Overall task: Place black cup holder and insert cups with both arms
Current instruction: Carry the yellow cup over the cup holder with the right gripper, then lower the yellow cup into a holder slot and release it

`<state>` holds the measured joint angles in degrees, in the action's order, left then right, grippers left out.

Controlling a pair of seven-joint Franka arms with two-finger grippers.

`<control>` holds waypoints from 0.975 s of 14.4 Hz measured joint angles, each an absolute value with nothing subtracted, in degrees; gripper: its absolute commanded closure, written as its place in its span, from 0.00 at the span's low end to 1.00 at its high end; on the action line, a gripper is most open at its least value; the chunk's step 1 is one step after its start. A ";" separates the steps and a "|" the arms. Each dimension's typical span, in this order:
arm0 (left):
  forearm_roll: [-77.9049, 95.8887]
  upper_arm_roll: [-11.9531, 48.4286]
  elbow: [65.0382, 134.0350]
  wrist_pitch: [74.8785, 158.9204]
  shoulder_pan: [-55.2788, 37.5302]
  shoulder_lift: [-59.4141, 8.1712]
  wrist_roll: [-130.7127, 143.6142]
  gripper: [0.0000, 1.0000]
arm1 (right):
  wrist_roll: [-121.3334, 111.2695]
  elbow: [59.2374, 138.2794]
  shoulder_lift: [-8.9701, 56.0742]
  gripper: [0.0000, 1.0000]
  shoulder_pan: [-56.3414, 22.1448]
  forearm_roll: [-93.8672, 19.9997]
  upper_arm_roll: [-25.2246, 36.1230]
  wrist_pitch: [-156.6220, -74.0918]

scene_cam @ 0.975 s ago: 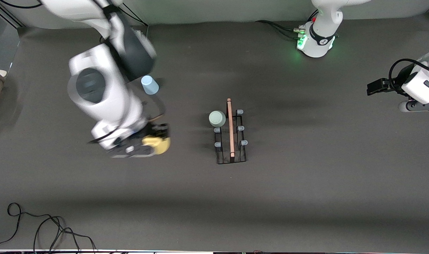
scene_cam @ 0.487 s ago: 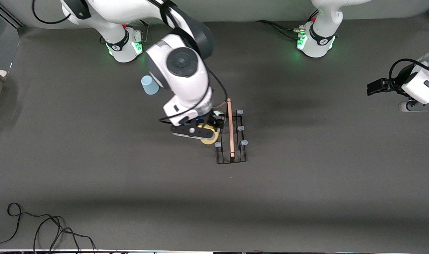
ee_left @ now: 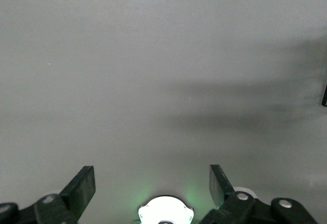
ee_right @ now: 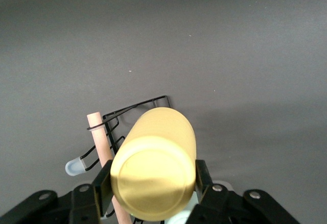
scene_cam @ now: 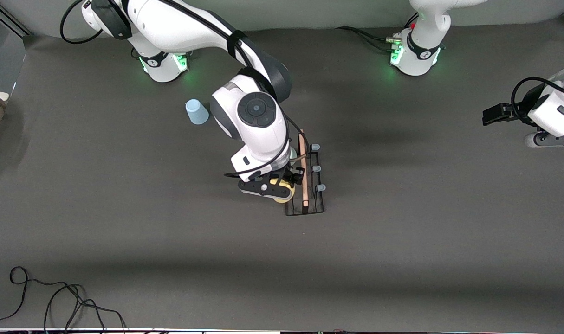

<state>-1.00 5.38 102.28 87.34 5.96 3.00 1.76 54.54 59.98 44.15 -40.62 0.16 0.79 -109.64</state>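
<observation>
- Nearest the front camera among the task's things: black cup holder (scene_cam: pixel 304 185), standing about mid-table, its light wooden top bar (scene_cam: pixel 303 169) running from the near edge toward the base edge, pale-tipped pegs (scene_cam: pixel 320 188) sticking out on the side toward the left arm's end.
- Over the holder's side facing the right arm's end: right gripper (scene_cam: pixel 282 188), pinching the yellow cup (scene_cam: pixel 282 193) across its body; in the right wrist view the black fingers (ee_right: pixel 102 182) press on either side of that cup (ee_right: pixel 156 165), flat base toward the camera, wooden bar (ee_right: pixel 104 155) and wire frame just beside it.
- Reaching out from its green-lit base near the table's base edge: right arm (scene_cam: pixel 251 116), elbow bent, forearm angled down toward the holder, wrist above the rack's upper pegs.
- Partly hidden under that wrist: pale green cup (scene_cam: pixel 293 153), only a sliver showing, beside the bar.
- Farther off, toward the right arm's end: light blue cup (scene_cam: pixel 197 112), upside down on the table, well apart from the holder.
- Waiting at the table's edge on the left arm's end: left gripper (scene_cam: pixel 493 115), raised, fingers (ee_left: pixel 82 191) spread wide with nothing between them.
</observation>
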 measured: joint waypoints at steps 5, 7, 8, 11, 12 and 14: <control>-1.00 5.38 102.28 87.34 5.96 3.00 1.76 0.01 | 54.54 59.97 45.86 0.77 -41.13 0.47 0.76 -111.60; -1.00 5.38 102.28 87.34 5.96 3.00 1.76 0.01 | 54.57 59.97 46.85 0.77 -41.30 0.79 0.76 -112.59; -1.00 5.38 102.28 87.34 5.96 3.00 1.76 0.01 | 54.57 59.97 47.42 0.77 -41.31 0.83 0.77 -113.20; -1.00 5.38 102.28 87.34 5.96 3.00 1.76 0.01 | 54.57 59.97 49.27 0.61 -41.30 0.90 0.77 -114.31; -1.00 5.38 102.28 87.34 5.96 3.00 1.76 0.01 | 54.57 59.97 49.92 0.03 -41.30 0.92 0.78 -115.01; -1.00 5.38 102.28 87.34 5.96 3.00 1.76 0.01 | 54.61 59.95 50.72 0.00 -41.16 0.93 0.95 -116.14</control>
<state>-1.00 5.38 102.28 87.34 5.96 3.00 1.76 54.61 59.95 50.72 -41.16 0.93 0.95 -116.14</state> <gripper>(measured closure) 0.004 0.278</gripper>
